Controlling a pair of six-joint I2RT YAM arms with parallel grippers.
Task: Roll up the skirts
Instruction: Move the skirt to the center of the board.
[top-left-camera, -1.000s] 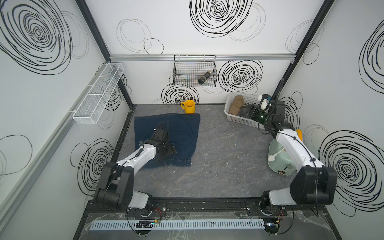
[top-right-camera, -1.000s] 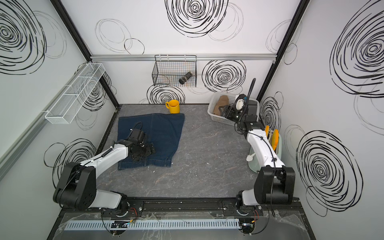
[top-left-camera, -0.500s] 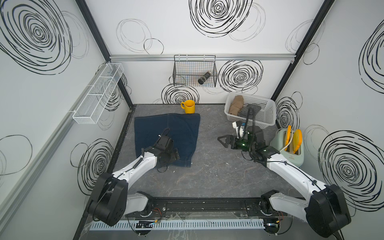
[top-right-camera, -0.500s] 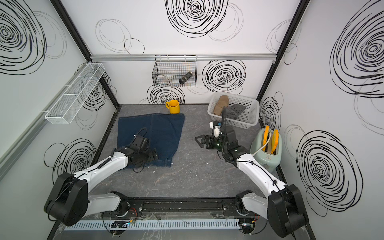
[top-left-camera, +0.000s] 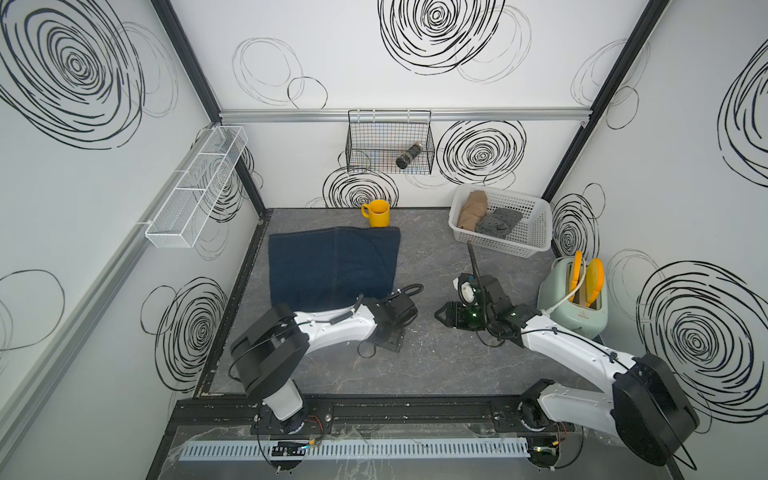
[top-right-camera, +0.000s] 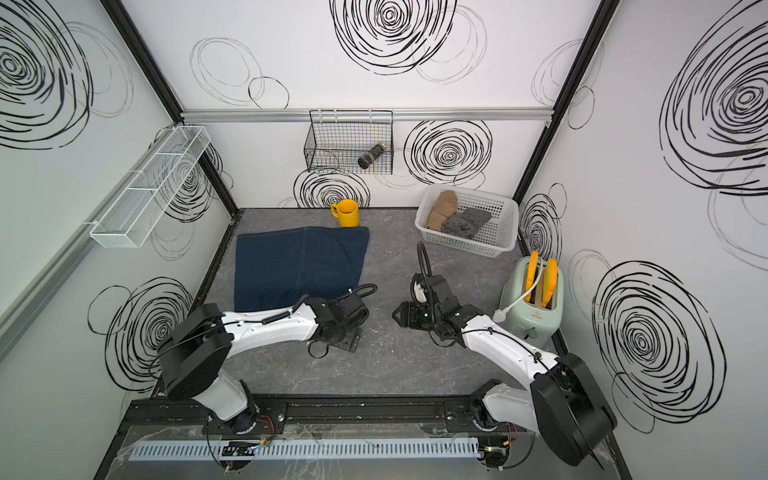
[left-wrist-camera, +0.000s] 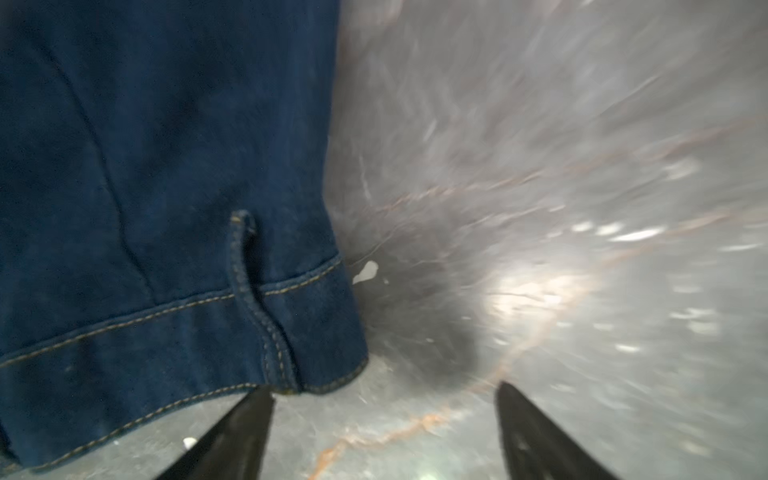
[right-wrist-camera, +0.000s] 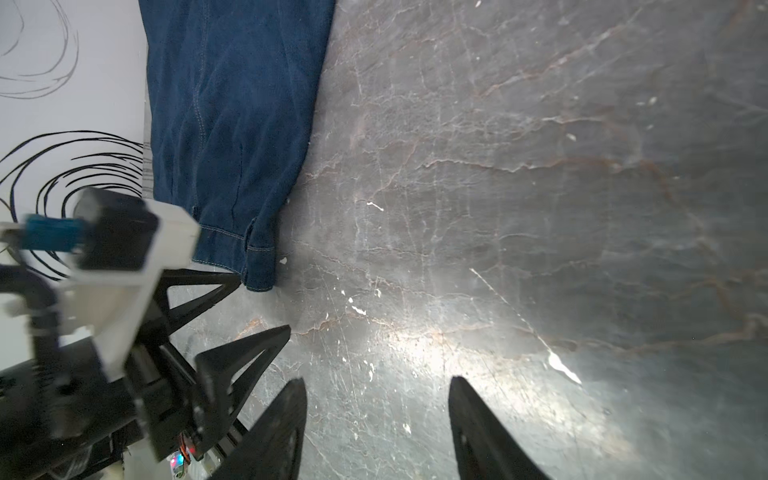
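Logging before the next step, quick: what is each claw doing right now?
Left claw: open, empty, by the denim skirt at its waistband corner.
Right claw: open, empty, over the table.

The dark blue denim skirt (top-left-camera: 332, 262) is showing tan stitching; the desk (top-left-camera: 436, 365) is showing grey marbling with rusty veins; the mug (top-left-camera: 379, 214) is glowing yellow

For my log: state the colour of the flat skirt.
The skirt is dark blue; best in left wrist view.
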